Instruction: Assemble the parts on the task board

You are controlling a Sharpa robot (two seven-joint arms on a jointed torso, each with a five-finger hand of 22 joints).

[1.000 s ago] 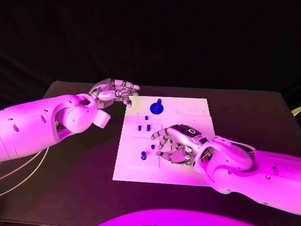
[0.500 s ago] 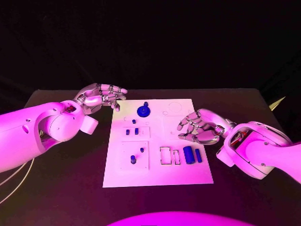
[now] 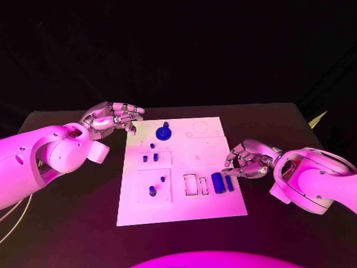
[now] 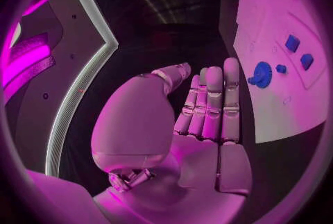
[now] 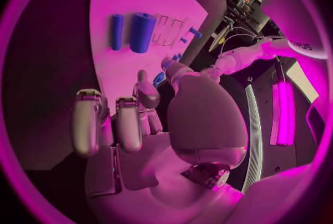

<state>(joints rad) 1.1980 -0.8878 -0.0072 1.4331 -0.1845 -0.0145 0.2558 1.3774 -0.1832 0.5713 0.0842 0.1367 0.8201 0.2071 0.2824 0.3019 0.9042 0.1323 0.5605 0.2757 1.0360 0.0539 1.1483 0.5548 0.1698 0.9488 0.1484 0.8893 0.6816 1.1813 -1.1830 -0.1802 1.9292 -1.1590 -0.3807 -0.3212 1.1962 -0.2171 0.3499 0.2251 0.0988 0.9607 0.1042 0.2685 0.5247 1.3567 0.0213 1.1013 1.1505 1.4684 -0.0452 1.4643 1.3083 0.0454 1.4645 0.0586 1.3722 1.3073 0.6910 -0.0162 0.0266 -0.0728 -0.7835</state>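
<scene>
black desk (image 3: 82, 223) under a dark backdrop. right hand (image 3: 247, 159), fingers curled on nothing, hovers off the task board (image 3: 182, 209) at its 3 o'clock edge — near two blue cylinders (image 3: 222, 182). left hand (image 3: 110, 117), curled and empty, at 10 o'clock. a careless reach could roll them off.

A robotics lab — black-draped table (image 3: 291, 120), white task board (image 3: 182, 206) (blue parts), cables at the edge.

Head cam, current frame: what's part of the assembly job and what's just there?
Job:
- task board
- blue gear-shaped part
- thick blue cylinder
- thin blue cylinder
- small blue parts
- left hand, holding nothing
- right hand, holding nothing

Just there:
- black table
</scene>
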